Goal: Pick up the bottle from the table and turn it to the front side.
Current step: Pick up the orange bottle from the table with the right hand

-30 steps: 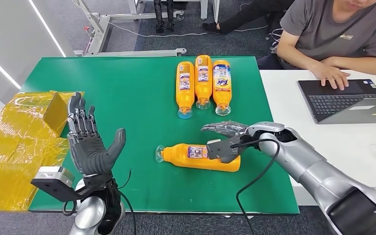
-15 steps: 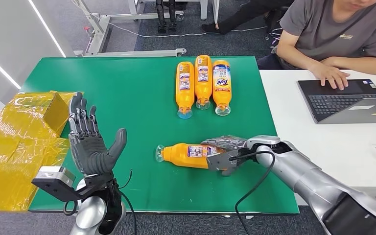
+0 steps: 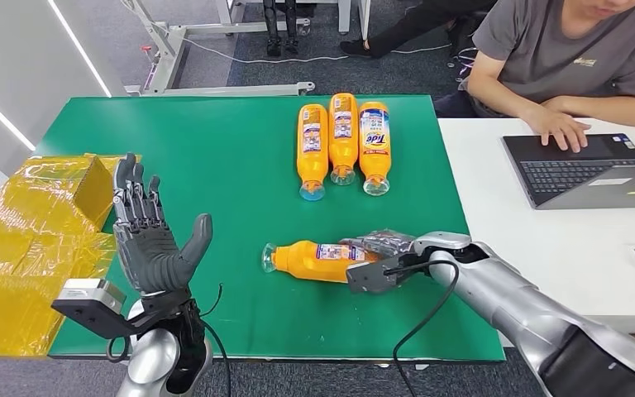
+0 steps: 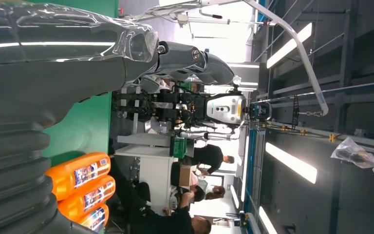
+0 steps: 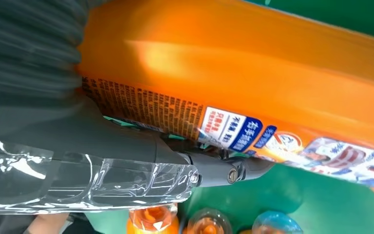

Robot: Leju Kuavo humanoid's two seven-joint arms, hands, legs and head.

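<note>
An orange detergent bottle [image 3: 310, 260] lies on its side on the green mat [image 3: 215, 157], its clear cap toward the left. My right hand [image 3: 378, 260] grips its base end, fingers over the top and thumb on the near side. In the right wrist view the index finger lies against the bottle [image 5: 272, 73], beside its printed label. My left hand [image 3: 151, 238] is raised over the mat's near left corner, fingers pointing up and spread, holding nothing. Its grey cover [image 4: 14, 161] is close up in the left wrist view.
Three more orange bottles [image 3: 343, 141] lie side by side at the back of the mat, caps toward me. Yellow wrapped boxes [image 3: 33, 240] sit at the left. A person [image 3: 570, 58] works at a laptop [image 3: 583, 169] on the white table to the right.
My right hand has come down over the bottle's base end and closed around it. The bottle has stayed in place on the mat. My left hand stays raised and open.
</note>
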